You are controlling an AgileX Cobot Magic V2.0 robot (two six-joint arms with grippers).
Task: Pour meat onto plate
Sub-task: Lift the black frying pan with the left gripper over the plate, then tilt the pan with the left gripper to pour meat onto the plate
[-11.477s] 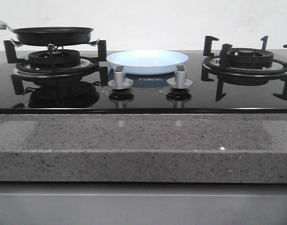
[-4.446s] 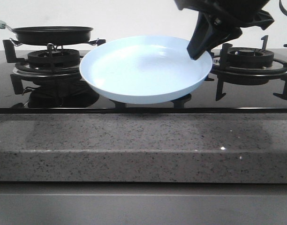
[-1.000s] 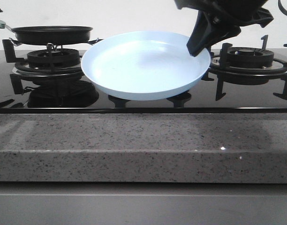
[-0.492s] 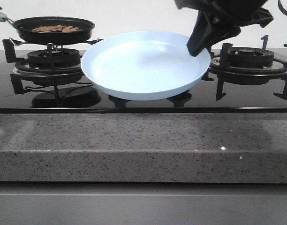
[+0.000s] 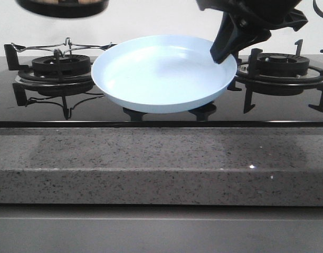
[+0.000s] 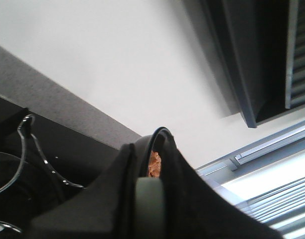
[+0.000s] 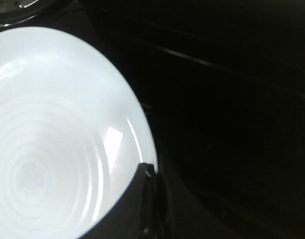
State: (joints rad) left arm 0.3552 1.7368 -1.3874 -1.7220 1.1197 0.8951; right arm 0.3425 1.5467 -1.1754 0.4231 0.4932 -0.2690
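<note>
The pale blue plate (image 5: 164, 71) hangs tilted above the middle of the hob, and its inside is bare (image 7: 53, 144). My right gripper (image 5: 220, 54) is shut on its right rim, the fingers (image 7: 148, 189) clamped over the edge. The black frying pan (image 5: 61, 6) is up in the air at the top left, mostly cut off by the frame's edge. In the left wrist view my left gripper (image 6: 150, 186) is shut on the pan's pale handle (image 6: 150, 211). A little orange-brown meat (image 6: 155, 167) shows inside the pan's rim (image 6: 161, 131).
The left burner (image 5: 58, 66) and its wire pan support stand bare under the lifted pan. The right burner (image 5: 280, 66) sits behind my right arm. A speckled granite counter edge (image 5: 161, 158) runs along the front of the black glass hob (image 5: 288, 113).
The pan has risen off the left burner, from just above it to the top edge of the front view. The plate has been lifted off the hob in my right gripper.
</note>
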